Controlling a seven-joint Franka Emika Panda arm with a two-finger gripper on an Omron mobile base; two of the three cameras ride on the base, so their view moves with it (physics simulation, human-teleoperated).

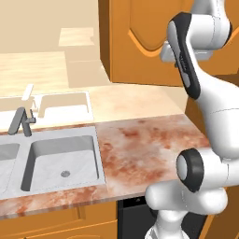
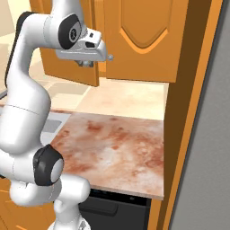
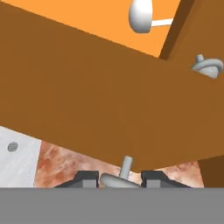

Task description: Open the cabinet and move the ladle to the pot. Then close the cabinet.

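In the left base view, the tall orange cabinet (image 1: pixel 140 42) is seen on the wall above the pink stone counter (image 1: pixel 140 144). The white arm (image 1: pixel 205 93) is raised up in front of the cabinet, and the hand is hidden behind it. A grey sink (image 1: pixel 60 161) is set into the counter on the left, with a tap (image 1: pixel 21 122) behind it.

In the right base view, one cabinet door (image 2: pixel 72 54) is swung partly open toward the arm. The gripper (image 2: pixel 108 57) is held at the free edge of this door, right at a small silver knob (image 2: pixel 109 57). The other door (image 2: pixel 143 40), with its arched panel, is seen shut behind it. The counter is laid out below.

In the hand view, the dark fingertips (image 3: pixel 89 178) are seen at the bottom, and the round silver knob (image 3: pixel 120 177) is pinched between them. The edge of the open door is stretched across the view. Past it, a white knob is seen near the top, with its round head and thin stem. A third knob (image 3: pixel 206 66) is seen on the right, on the other door. A bit of the sink (image 3: pixel 17 151) and the counter are seen below.
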